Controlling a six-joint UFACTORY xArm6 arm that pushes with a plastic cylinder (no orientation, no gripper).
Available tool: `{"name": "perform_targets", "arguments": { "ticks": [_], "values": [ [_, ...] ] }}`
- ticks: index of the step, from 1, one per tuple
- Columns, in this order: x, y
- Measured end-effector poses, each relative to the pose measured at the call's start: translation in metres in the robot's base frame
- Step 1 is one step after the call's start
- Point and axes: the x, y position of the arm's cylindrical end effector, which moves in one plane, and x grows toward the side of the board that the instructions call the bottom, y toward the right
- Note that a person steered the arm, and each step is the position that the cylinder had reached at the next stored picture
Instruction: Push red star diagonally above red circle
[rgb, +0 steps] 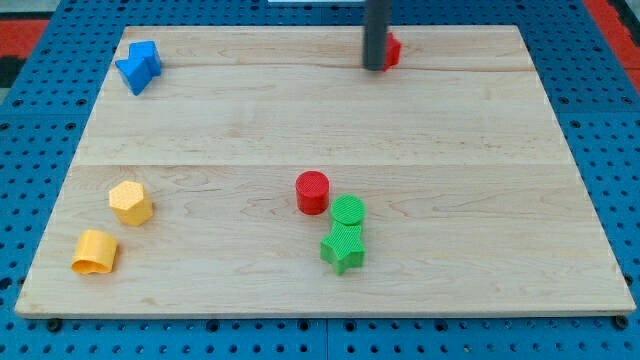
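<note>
The red star (391, 50) lies near the board's top edge, right of centre, mostly hidden behind my rod. My tip (374, 68) rests on the board touching the star's left side. The red circle (312, 192) stands in the lower middle of the board, far below and a little left of the star.
A green circle (348, 212) and a green star (343, 248) sit just right of and below the red circle. Two blue blocks (139, 66) lie at the top left. A yellow hexagon (131, 203) and another yellow block (95, 251) lie at the lower left. The wooden board (300, 120) rests on a blue pegboard.
</note>
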Motion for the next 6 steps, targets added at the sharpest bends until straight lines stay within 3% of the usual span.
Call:
{"name": "perform_targets", "arguments": {
  "ticks": [1, 3, 4, 6],
  "values": [
    [-0.008, 0.042],
    [-0.008, -0.087],
    [-0.057, -0.044],
    [-0.047, 0.017]
  ]
}}
